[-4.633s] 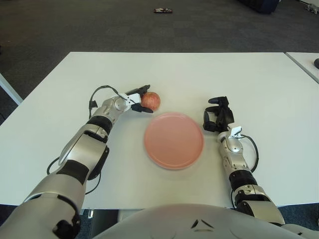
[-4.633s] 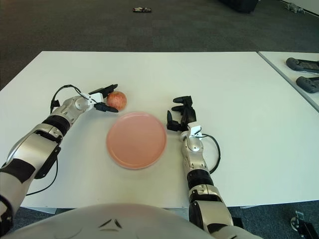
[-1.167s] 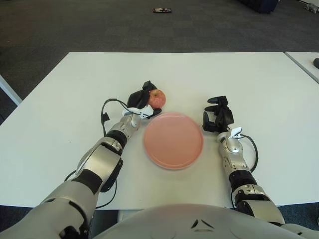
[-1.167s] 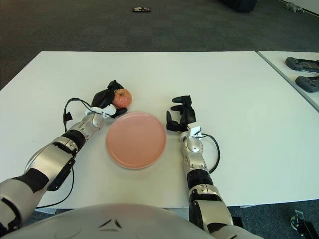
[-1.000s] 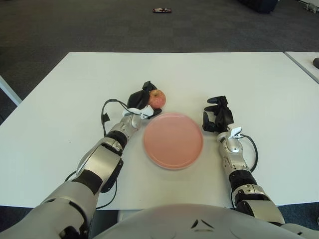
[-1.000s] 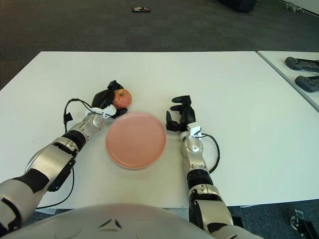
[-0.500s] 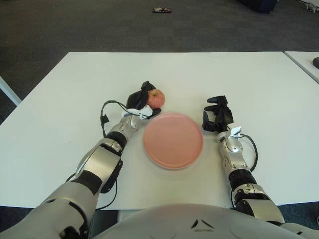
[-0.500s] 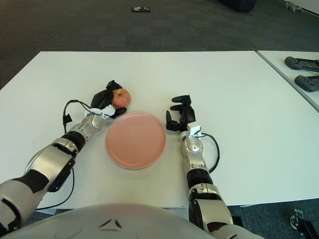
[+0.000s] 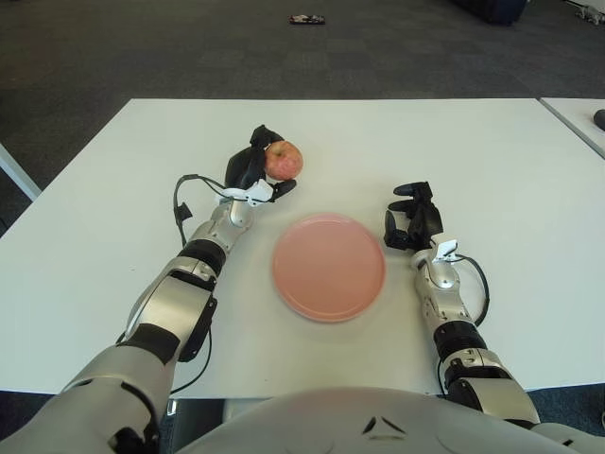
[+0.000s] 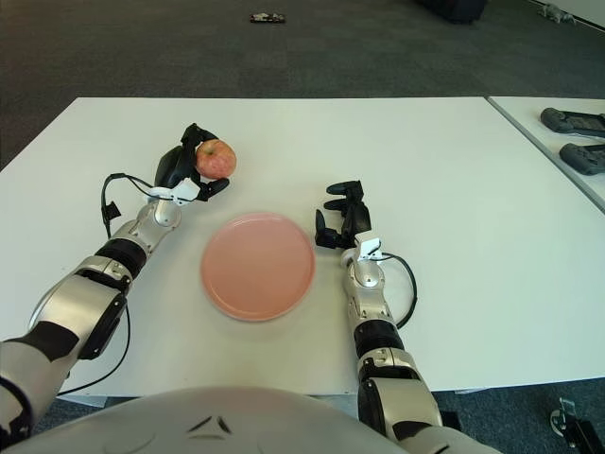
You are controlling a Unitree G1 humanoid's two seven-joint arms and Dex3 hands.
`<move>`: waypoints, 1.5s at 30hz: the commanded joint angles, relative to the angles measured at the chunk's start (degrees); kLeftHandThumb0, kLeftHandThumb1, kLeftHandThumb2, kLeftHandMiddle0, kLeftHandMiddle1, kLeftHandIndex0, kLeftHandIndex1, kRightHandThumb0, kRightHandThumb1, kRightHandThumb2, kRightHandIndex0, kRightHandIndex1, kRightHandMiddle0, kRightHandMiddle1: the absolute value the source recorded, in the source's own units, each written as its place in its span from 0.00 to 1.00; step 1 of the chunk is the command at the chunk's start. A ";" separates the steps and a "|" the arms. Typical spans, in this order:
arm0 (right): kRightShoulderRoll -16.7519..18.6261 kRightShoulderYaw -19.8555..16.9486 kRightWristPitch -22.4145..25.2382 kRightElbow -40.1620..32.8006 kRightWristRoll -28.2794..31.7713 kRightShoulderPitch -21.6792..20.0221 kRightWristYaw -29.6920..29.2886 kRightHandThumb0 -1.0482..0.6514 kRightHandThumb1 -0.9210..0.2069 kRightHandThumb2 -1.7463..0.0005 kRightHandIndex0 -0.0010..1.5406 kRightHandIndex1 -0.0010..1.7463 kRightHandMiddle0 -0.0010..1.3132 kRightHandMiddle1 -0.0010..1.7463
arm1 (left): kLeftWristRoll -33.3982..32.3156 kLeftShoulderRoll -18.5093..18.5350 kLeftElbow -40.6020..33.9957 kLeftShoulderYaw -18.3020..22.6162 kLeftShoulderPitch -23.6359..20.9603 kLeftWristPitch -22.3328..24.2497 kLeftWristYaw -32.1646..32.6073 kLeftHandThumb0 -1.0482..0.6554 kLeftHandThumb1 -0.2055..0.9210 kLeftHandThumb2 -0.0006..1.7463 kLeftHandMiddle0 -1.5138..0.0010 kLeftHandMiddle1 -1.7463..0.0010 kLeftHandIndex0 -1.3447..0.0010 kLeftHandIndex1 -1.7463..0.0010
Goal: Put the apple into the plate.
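Note:
My left hand [image 9: 259, 170] is shut on the red-yellow apple [image 9: 284, 160] and holds it lifted above the white table, behind and to the left of the pink plate [image 9: 329, 266]. The plate lies flat at the table's middle with nothing on it. My right hand [image 9: 412, 216] shows just right of the plate's rim, black fingers curled, holding nothing.
The white table [image 9: 492, 151] stretches wide around the plate. A second table's corner [image 10: 558, 118] at the far right carries two dark controllers [image 10: 575, 123]. A small dark object [image 9: 308, 19] lies on the carpet beyond the table.
My left hand has raised the apple off the table and carried it up and slightly left, away from the plate's rim. The right hand has not moved.

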 commanded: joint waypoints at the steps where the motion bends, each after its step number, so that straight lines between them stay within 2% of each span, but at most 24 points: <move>1: 0.51 0.12 1.89 2.24 -0.32 1.44 -0.69 0.60 0.58 0.23 0.87 1.00 0.81 1.00 | -1.94 2.04 -4.93 1.88 0.32 -1.86 -2.69 0.34 0.47 0.75 0.24 0.00 0.55 0.00; 6: 0.50 0.31 2.79 1.72 -0.05 1.59 -0.24 0.59 0.58 0.24 0.87 1.00 0.81 1.00 | -3.83 3.37 -10.98 3.46 1.71 -0.91 -7.57 0.34 0.46 0.75 0.23 0.00 0.55 0.00; 16: 0.43 0.22 3.26 1.30 0.62 1.84 1.44 0.59 0.55 0.26 0.84 1.00 0.79 1.00 | -6.32 3.79 -25.18 5.21 6.76 4.76 -16.68 0.34 0.45 0.76 0.23 0.00 0.54 0.00; 20: 0.41 0.23 3.46 1.04 0.40 2.03 1.37 0.59 0.54 0.26 0.84 1.00 0.79 1.00 | -6.43 4.13 -28.70 5.37 8.25 4.92 -19.01 0.34 0.45 0.76 0.22 0.00 0.54 0.00; 23: 0.47 0.22 3.68 1.06 0.51 1.95 1.60 0.59 0.54 0.26 0.84 1.00 0.79 1.00 | -6.25 4.02 -35.17 4.53 11.19 6.18 -21.96 0.34 0.45 0.76 0.22 0.00 0.54 0.00; 27: 0.51 0.22 3.74 0.91 0.52 1.93 1.71 0.59 0.54 0.26 0.83 1.00 0.79 1.00 | -6.35 4.24 -39.85 3.79 12.98 7.69 -26.07 0.34 0.44 0.77 0.22 0.00 0.54 0.00; 32: 0.58 0.32 4.33 0.24 0.07 2.08 1.11 0.60 0.54 0.26 0.83 1.00 0.79 1.00 | -6.29 3.62 -42.70 1.88 14.40 7.89 -30.86 0.34 0.44 0.77 0.22 0.00 0.53 0.00; 39: 0.52 0.40 4.23 0.39 -0.17 1.98 0.76 0.60 0.54 0.26 0.83 1.00 0.79 1.00 | -5.48 2.34 -42.86 -0.19 16.30 6.78 -32.69 0.33 0.43 0.78 0.22 0.00 0.53 0.00; 45: 0.56 0.32 4.19 0.69 -0.01 1.70 0.55 0.60 0.54 0.26 0.83 1.00 0.79 1.00 | -6.07 2.80 -43.08 -1.06 16.32 6.53 -36.07 0.34 0.44 0.77 0.23 0.00 0.54 0.00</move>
